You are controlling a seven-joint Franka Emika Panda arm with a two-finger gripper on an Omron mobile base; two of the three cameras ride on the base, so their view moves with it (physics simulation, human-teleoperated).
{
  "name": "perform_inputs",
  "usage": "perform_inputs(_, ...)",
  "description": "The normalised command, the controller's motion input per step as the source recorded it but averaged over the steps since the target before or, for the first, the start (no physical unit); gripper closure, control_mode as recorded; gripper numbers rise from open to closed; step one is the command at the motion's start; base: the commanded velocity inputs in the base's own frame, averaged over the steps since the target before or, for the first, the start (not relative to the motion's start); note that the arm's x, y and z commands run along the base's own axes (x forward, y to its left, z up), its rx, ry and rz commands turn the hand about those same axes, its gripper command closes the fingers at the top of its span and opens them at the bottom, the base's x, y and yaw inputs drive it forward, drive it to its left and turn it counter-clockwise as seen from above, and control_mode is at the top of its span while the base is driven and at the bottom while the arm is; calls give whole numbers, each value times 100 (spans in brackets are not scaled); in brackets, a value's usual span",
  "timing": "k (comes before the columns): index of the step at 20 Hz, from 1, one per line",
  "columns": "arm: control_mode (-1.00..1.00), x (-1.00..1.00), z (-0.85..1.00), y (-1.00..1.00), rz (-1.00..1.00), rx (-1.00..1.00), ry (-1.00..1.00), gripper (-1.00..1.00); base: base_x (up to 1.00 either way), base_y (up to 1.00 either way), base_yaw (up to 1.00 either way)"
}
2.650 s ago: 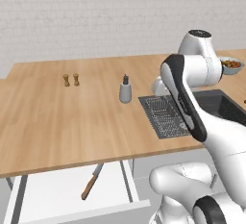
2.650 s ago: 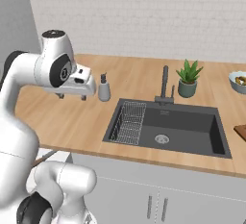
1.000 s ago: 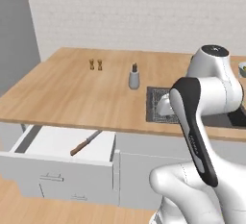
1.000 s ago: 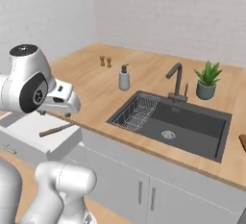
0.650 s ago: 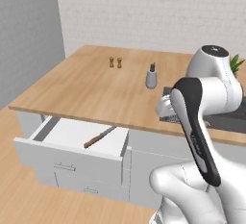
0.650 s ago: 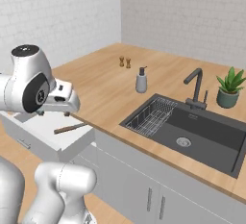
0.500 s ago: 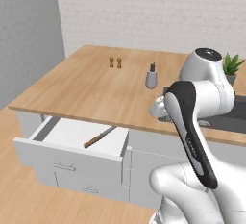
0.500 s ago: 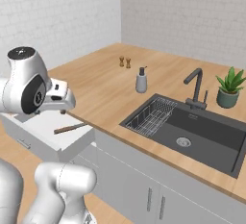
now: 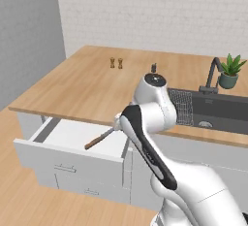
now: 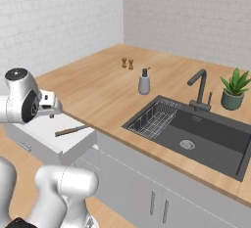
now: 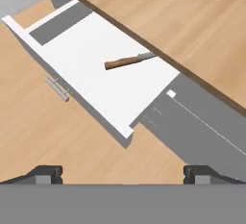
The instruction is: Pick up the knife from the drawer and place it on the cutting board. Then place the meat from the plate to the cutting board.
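Knife lies flat on the white floor of the drawer, which stands pulled out under the counter edge. Brown handle points toward the drawer front, grey blade toward the counter, tip partly under the countertop lip in the hand view. Drawer front carries a small grey pull. Wood-look floor below the drawer; white cabinet fronts run along under the counter.

Counter is light wood, straight along a white brick wall. Dark sink is set in it, with a ribbed draining rack in its near end and a dark tap behind. Grey soap dispenser stands beside the rack. Potted plant stands just behind the sink. Two small brown shakers stand side by side further back, well apart from the rest.

Gripper hangs above the floor in front of the drawer, looking down at it; finger tips stand wide apart at the view's bottom edge. Nothing between them, touching nothing. Knife is well apart from the tips.
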Motion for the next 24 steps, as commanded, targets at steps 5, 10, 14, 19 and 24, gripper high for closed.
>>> perform_inputs(5,-100,100,-81,86,12,4,3,-100,0,0,0)
perform_inputs(10,-100,94,-76,94,9,-12,12,-100,0,0,0)
perform_inputs(14,-100,60,-53,51,4,-10,7,-100,0,0,0)
perform_inputs(19,-100,27,-39,42,5,-7,1,-100,0,0,0)
perform_inputs(24,-100,10,-43,34,3,-2,7,-100,0,0,0)
